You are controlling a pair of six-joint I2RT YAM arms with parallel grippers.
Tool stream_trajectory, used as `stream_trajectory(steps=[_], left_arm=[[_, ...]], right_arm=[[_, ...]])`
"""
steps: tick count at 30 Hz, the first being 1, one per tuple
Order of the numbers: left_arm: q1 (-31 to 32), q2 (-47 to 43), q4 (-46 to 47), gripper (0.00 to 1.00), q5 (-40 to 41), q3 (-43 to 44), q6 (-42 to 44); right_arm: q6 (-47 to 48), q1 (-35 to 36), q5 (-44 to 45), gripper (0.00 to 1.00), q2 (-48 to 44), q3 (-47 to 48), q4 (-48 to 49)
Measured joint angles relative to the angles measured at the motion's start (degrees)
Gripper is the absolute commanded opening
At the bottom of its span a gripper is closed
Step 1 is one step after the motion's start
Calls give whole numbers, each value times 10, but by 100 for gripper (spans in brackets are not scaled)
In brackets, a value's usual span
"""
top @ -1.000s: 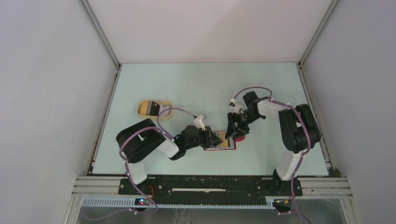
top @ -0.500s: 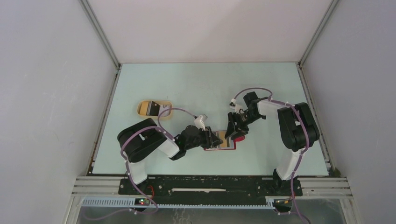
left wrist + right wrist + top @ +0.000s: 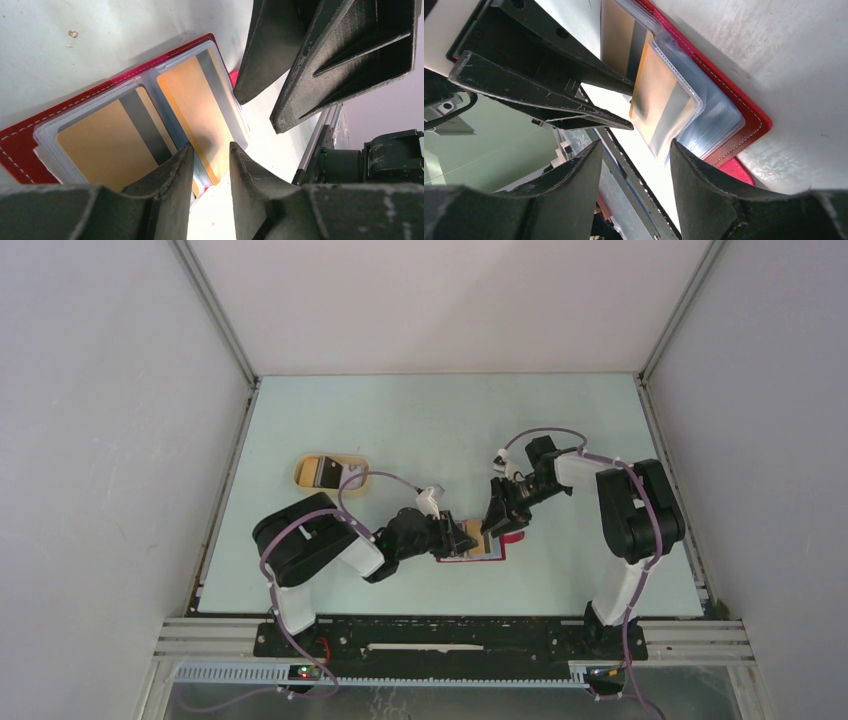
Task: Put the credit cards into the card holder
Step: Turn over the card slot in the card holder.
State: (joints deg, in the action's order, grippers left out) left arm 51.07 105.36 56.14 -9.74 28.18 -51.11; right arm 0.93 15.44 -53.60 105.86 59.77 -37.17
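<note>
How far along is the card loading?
Done: two golden cards sit in clear sleeves of the open card holder. In hand: left gripper and right gripper flank the holder, the right open at a loaded sleeve. Left: a dark card lies in the tan tray.

1. One flat red rectangular card holder (image 3: 17, 150), lined with clear plastic sleeves.
2. Two thin golden-brown rectangular cards, each with a grey stripe, sit in those sleeves: the near card (image 3: 100, 150) and the far card (image 3: 192, 100).
3. One tan oval tray (image 3: 298, 472).
4. One dark grey card (image 3: 322, 472) shows in the tray. Whether more lie beside it is too small to tell.
5. Two black-and-white robot arms: left arm (image 3: 320, 545), right arm (image 3: 630, 505).
6. Two black two-finger grippers: left gripper (image 3: 210, 150), right gripper (image 3: 635, 147).
7. One pale green table (image 3: 420, 420).
</note>
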Motion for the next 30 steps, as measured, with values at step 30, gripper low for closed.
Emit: stream_trajectory(steps=[30], left_arm=[[-9,5,16,32,-5,-5,-14]], right_arm=[[-18,-16,54,58,10,0,17]])
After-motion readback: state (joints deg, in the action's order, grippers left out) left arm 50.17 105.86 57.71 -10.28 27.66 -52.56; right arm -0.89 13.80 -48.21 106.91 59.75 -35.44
